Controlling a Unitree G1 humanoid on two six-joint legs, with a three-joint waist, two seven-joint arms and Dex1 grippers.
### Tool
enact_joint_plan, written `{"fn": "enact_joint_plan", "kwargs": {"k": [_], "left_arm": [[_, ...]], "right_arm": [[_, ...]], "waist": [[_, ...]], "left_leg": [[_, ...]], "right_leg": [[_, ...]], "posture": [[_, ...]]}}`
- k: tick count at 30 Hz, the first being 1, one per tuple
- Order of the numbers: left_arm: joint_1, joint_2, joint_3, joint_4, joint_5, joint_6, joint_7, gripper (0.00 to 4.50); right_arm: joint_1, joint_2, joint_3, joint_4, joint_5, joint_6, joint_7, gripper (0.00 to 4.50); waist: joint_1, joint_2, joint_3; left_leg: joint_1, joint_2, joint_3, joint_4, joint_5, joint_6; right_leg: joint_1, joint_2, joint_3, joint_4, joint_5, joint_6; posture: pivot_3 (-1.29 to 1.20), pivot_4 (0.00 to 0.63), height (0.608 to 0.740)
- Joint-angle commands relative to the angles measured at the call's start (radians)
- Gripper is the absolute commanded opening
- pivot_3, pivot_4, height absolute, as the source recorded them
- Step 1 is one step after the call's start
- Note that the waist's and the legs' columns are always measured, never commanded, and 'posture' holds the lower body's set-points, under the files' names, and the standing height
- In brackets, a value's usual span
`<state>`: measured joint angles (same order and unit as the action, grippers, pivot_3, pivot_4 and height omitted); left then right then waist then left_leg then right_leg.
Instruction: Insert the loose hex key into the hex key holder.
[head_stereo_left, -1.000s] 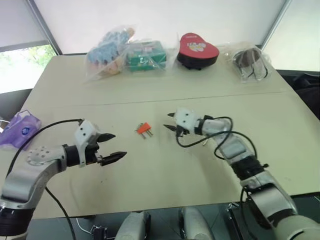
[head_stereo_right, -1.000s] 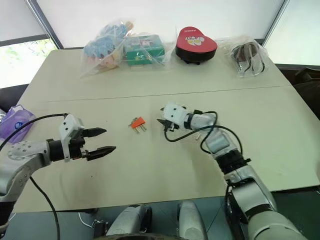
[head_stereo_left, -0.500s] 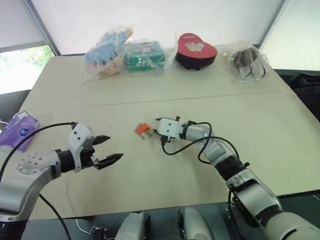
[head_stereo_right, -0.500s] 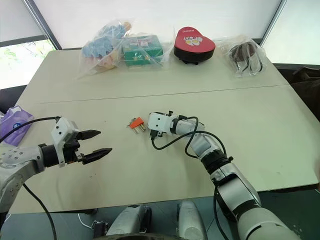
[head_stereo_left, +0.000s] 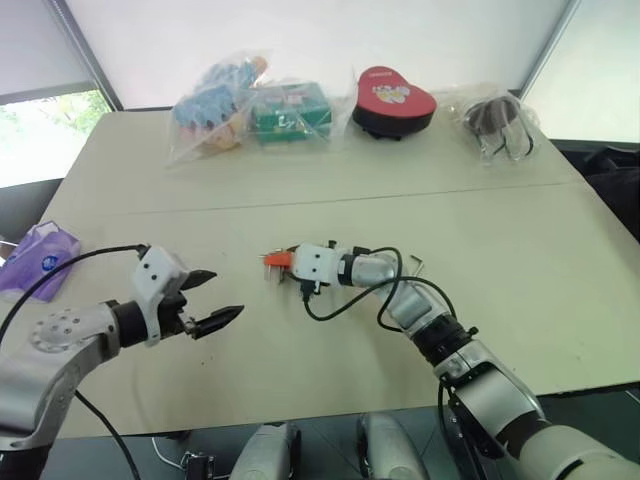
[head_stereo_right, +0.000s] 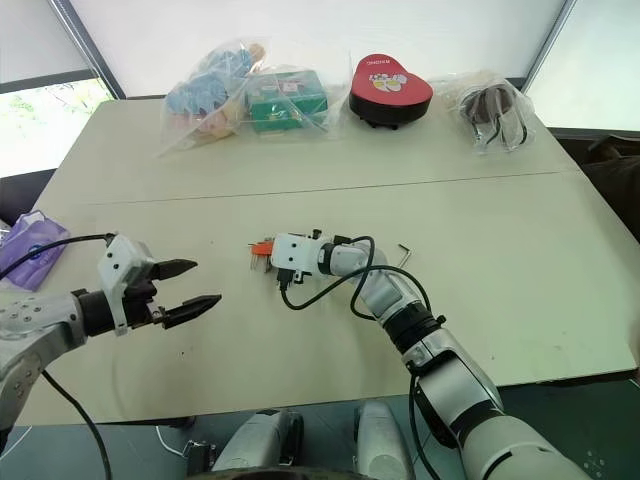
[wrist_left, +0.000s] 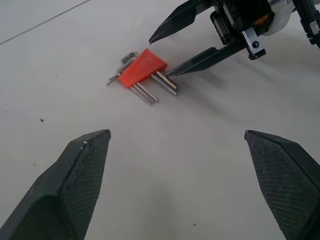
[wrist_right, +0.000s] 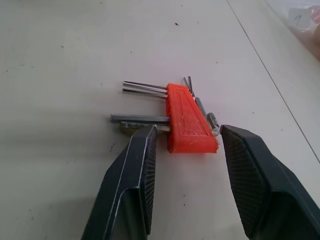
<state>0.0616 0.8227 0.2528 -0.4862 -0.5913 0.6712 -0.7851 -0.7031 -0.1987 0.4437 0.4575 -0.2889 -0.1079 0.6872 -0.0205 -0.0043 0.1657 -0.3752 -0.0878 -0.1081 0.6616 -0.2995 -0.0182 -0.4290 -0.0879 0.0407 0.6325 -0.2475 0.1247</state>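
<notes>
I'm bracketing the holder (wrist_right: 189, 119) mid-frame with my right end effector (wrist_right: 192, 145), fingers spread; closing squarely on its orange body should avoid the protruding keys.

Silver-grey jointed arms, white wrist blocks, left pincer (head_stereo_left: 214, 301) and right pincer (wrist_right: 186, 175) with black tapered cross-hatched fingers, looping black cables

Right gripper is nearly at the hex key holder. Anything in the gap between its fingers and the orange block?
Only the holder's own keys. The right gripper has open fingers either side of the hex key holder, one over its protruding keys, with the orange block between. The loose hex key lies apart, behind the right arm.
</notes>
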Motion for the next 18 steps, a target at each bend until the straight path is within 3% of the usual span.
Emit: {"fn": "enact_joint_plan", "kwargs": {"k": [1,18], "left_arm": [[0.0,0.001,0.038,-0.036,-0.014,-0.002,0.008,4.48],[0.001,-0.013,0.016,-0.047,-0.016,-0.007,0.03,4.48]], "right_arm": [[-0.023,0.018,-0.011,-0.002,0.019,0.005,0.008,2.08],[-0.148,0.076,-0.074,0.228,0.12,0.059,0.104,2.08]], "waist": [[0.0,0.0,0.0],[-0.002,0.0,0.0]], "left_leg": [[0.0,0.0,0.0,0.0,0.0,0.0],[0.001,0.0,0.0,0.0,0.0,0.0]], "right_leg": [[0.0,0.0,0.0,0.0,0.0,0.0],[0.0,0.0,0.0,0.0,0.0,0.0]], "posture": [[0.0,0.15,0.74],[0.0,0.15,0.74]]}}
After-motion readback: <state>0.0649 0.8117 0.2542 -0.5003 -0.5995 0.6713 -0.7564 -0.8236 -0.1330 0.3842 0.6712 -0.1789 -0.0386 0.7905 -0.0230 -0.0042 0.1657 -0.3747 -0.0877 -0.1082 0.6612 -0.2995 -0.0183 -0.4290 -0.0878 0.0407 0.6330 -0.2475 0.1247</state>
